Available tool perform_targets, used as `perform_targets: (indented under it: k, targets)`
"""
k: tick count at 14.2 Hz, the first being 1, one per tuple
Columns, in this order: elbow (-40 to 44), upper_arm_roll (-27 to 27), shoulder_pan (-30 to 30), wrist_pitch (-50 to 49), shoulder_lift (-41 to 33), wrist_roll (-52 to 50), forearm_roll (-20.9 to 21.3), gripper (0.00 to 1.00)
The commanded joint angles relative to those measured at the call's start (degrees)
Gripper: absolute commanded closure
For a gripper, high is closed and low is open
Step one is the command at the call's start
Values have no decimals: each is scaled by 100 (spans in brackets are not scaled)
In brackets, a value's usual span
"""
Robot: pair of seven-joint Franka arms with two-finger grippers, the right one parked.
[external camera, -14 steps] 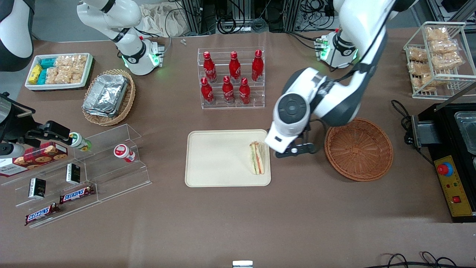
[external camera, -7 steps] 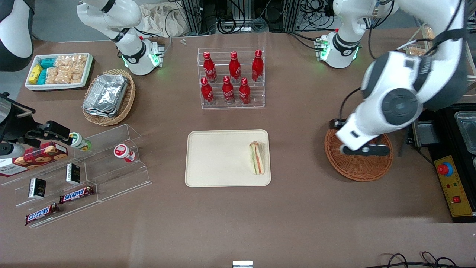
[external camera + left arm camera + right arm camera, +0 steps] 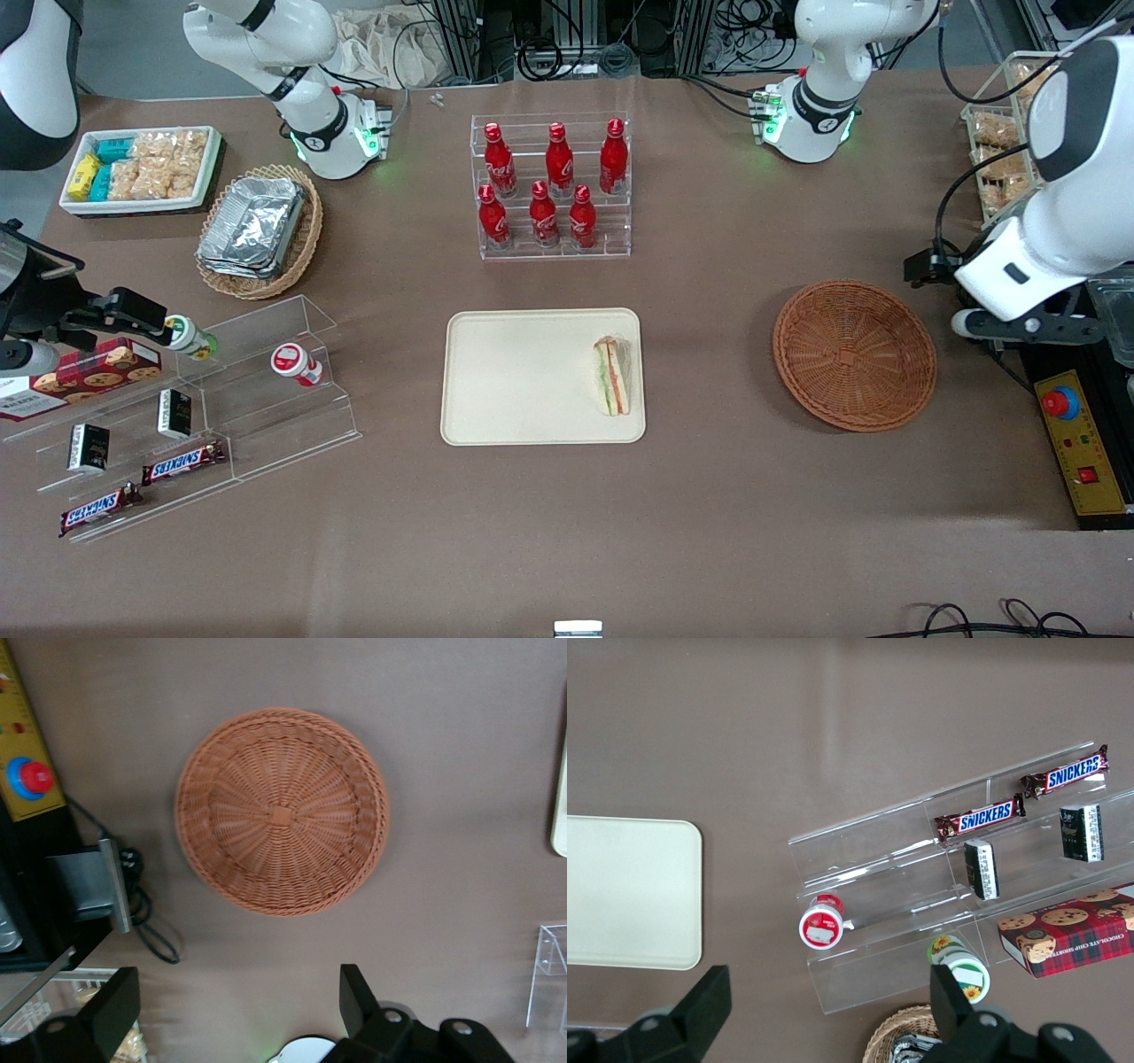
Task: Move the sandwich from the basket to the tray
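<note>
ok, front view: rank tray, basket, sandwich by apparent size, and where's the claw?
1. tray
2. basket, clearly smaller in area
3. sandwich, far smallest, on the tray

The claw hangs open at the working arm's end of the table, holding nothing.

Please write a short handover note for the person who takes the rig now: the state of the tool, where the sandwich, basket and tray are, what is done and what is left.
Tool: open, holding nothing, raised above the table beside the basket, at the working arm's end of the table.
Sandwich: lies on the tray, near the tray edge that faces the basket.
Basket: nothing in it.
Done: sandwich is out of the basket and on the tray, released.
Left: nothing on the placement itself; perhaps only parking the arm.
</note>
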Motion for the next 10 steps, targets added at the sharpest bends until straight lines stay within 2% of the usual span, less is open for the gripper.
perform_targets:
  k: [1, 10]
  targets:
    - [114, 54, 97, -159, -1, 41, 109, 0]
    - [307, 54, 132, -159, 87, -188, 109, 0]
